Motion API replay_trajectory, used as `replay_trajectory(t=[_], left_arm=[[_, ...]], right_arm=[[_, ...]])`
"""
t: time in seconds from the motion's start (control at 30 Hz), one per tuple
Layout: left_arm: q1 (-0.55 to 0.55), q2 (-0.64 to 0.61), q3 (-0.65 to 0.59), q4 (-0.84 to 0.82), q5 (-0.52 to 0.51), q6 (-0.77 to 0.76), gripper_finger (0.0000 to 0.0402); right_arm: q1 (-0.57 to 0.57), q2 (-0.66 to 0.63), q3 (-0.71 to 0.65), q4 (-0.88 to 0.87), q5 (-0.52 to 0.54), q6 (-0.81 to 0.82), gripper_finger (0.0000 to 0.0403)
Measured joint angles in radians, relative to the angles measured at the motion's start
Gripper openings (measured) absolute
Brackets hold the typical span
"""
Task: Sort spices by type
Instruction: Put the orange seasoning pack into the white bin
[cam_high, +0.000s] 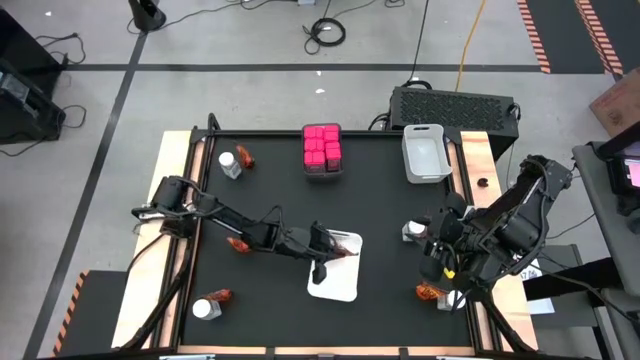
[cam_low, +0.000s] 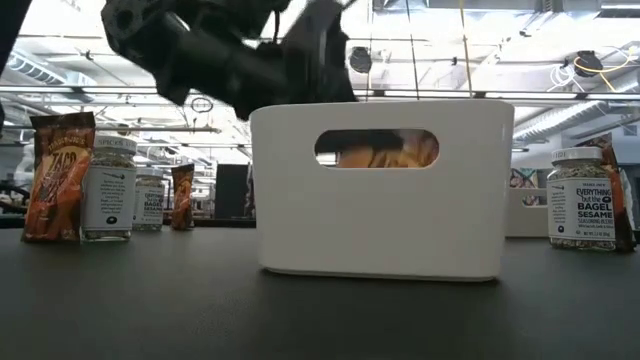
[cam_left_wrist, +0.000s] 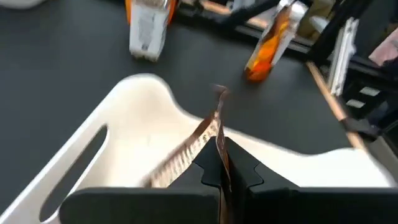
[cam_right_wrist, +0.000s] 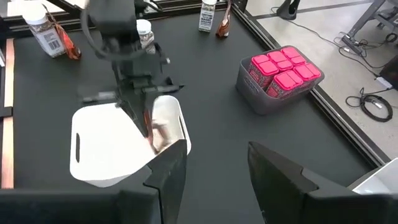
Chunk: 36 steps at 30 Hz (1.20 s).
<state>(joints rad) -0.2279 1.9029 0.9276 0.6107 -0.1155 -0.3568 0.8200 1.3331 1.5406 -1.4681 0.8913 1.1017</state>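
Four views, taken in turn.

High view: your left claw (cam_high: 335, 252) reaches across the tabletop (cam_high: 270, 200) and hangs over the white bin (cam_high: 335, 272) near the front middle, pinching a packet (cam_high: 345, 247) above its opening, presumably so that it falls inside with its kind. The pink boxes (cam_high: 322, 147) already sit together in a grey bin (cam_high: 322, 170) at the back. A jar (cam_high: 229, 165) with a second packet (cam_high: 245, 157) stands back left, another jar (cam_high: 207, 309) and packet (cam_high: 221, 296) front left, and one more packet (cam_high: 238, 243) lies under the left arm. Your right claw (cam_high: 437, 240) waits at the right side beside a jar (cam_high: 413, 231), with a packet (cam_high: 428, 292) near the front edge there; an empty pale bin (cam_high: 425, 152) stands back right.

Low view: through the white bin's handle slot you can see orange packet material (cam_low: 400, 150) inside or just above it. Jars (cam_low: 108, 188) and packets (cam_low: 60, 175) stand to either side.

Left wrist view: the fingers are closed on the packet's thin edge (cam_left_wrist: 205, 134), held on edge over the bin's rim (cam_left_wrist: 137, 87), so it should drop in cleanly.

Right wrist view: the right fingers (cam_right_wrist: 171, 171) stand apart and hold nothing. Beyond them the left claw (cam_right_wrist: 143, 118) hangs over the white bin (cam_right_wrist: 102, 146), and the pink boxes (cam_right_wrist: 286, 68) show in their bin.
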Motion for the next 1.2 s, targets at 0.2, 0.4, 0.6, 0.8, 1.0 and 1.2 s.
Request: replay_trajectory(t=[0.2, 0.4, 0.6, 0.8, 1.0, 1.2], left_arm=[[0.007, -0.121, 0.001, -0.057, -0.041, 0.1, 0.0], [0.031, -0.173, 0.006, -0.086, -0.047, 0.117, 0.0], [0.031, -0.174, 0.005, -0.125, -0.049, 0.12, 0.0], [0.032, -0.171, 0.005, -0.201, -0.049, 0.129, 0.0], [0.032, -0.171, 0.002, -0.215, -0.046, 0.158, 0.0], [0.034, -0.171, 0.002, -0.275, -0.047, 0.153, 0.0]], right_arm=[[0.0, 0.0, 0.0, -0.001, 0.008, -0.016, 0.0164], [0.0, 0.0, 0.0, -0.001, 0.03, -0.021, 0.0164], [0.0, 0.001, 0.0, -0.002, 0.031, -0.021, 0.0164], [0.0, 0.001, 0.0, 0.0, 0.031, -0.021, 0.0164], [0.0, 0.001, 0.0, 0.006, 0.031, -0.022, 0.0164], [0.0, 0.001, 0.0, 0.033, 0.031, -0.021, 0.0164]])
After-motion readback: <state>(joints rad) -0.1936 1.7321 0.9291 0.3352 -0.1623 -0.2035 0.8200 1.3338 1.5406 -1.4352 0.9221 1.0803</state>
